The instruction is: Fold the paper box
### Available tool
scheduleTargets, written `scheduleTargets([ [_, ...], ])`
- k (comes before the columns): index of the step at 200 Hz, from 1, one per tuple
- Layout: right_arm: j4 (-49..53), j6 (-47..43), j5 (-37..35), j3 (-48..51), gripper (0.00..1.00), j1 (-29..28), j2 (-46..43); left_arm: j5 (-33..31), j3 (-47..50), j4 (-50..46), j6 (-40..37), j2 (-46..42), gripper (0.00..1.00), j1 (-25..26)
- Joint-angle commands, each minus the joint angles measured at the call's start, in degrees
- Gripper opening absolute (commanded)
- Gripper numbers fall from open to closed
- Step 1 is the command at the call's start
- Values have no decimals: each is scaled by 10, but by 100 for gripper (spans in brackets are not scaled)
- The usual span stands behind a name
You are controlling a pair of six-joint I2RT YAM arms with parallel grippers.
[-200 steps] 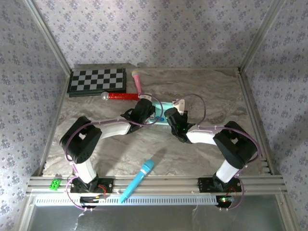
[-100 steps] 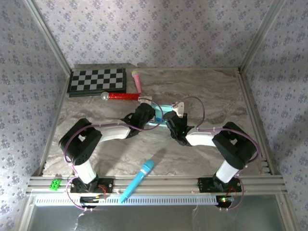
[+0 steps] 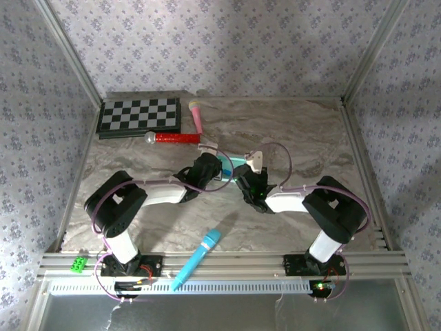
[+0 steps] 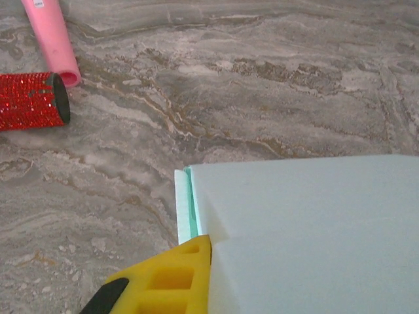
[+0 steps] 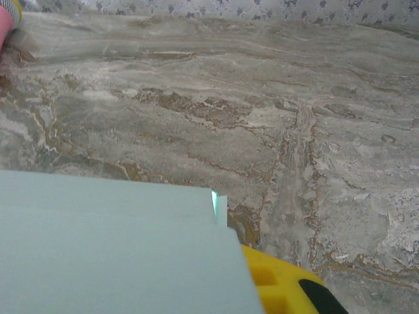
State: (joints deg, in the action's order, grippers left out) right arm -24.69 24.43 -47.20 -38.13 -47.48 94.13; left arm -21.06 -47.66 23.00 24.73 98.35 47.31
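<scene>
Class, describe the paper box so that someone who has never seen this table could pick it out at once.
On the marble table, start at the chessboard at the back left and move past the red glitter microphone toward the middle. There sits the paper box. Unlike the stick-shaped pink tube and blue microphone, it is a flat, pale mint-blue card rectangle.

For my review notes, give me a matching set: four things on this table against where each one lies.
Things:
1. chessboard
2. paper box
3. blue microphone
4. red microphone

Places:
A. at the near edge of the table
B. in the far left corner
C. mid-table
D. lying just in front of the chessboard

Pairs: 1-B, 2-C, 3-A, 4-D
</scene>
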Motion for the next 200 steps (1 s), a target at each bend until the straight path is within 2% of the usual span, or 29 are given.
scheduleTargets([
  [1, 36, 4, -2, 10, 12, -8, 3, 44, 18, -27, 10, -6, 9, 16],
  [88, 58, -3, -4, 19, 20, -24, -14, 49, 32, -34, -7, -9, 7, 21],
  [200, 104, -18, 32, 18, 34, -25, -42, -10, -10, -105, -33, 8, 6, 49],
])
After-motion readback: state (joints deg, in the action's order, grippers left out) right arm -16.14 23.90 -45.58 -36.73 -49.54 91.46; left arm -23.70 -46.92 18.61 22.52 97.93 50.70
